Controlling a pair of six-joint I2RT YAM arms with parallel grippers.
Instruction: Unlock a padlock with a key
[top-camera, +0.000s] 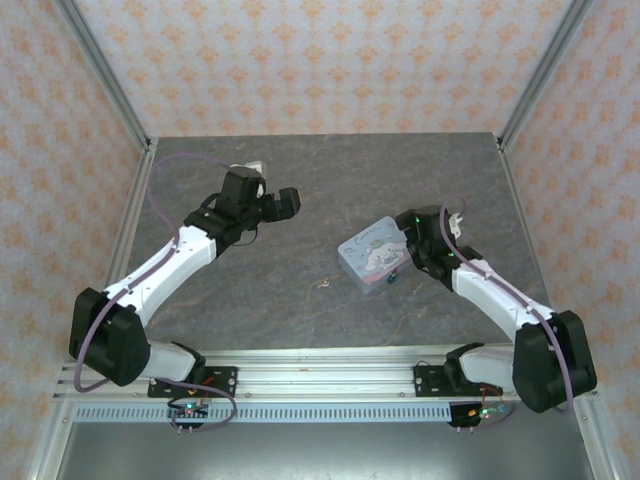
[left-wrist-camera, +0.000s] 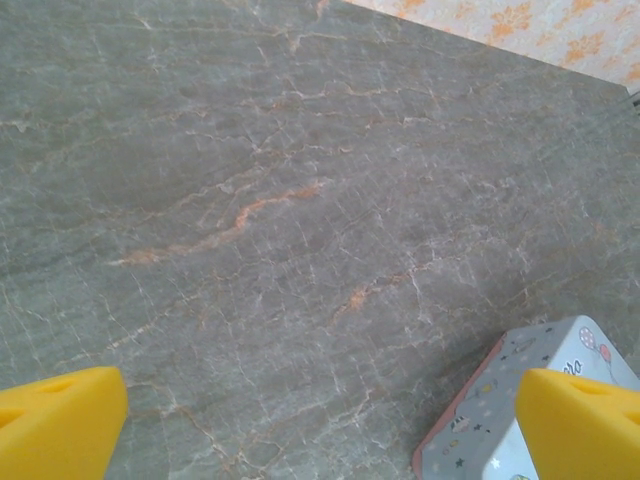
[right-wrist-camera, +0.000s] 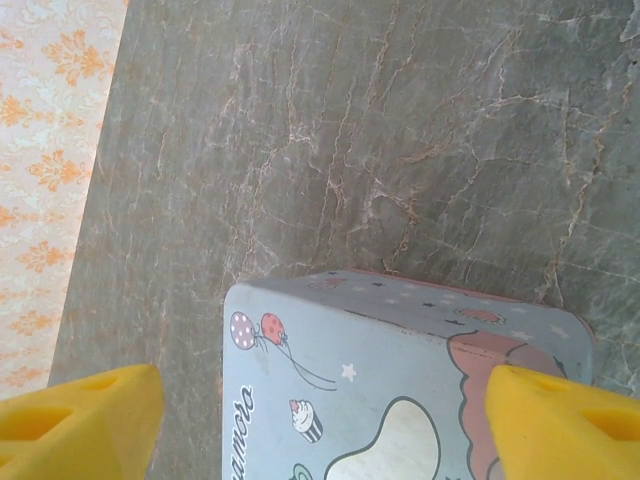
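**Padlock not yet in hand, tin in the way**

Nearest, the padlock (top-camera: 390, 281), a tiny dark piece with blue, lies on the desk (top-camera: 300, 330) just beside the near edge of the cartoon tin (top-camera: 372, 252). A pale speck (top-camera: 322, 285) toward the left arm's side may be the key, but it is too small to tell. The right pincer (right-wrist-camera: 322, 385) straddles the tin, wide and empty. Farther off, the left pincer (left-wrist-camera: 320, 390) hovers wide and empty. I judge this the approach step. The next move calls for reaching around the tin.
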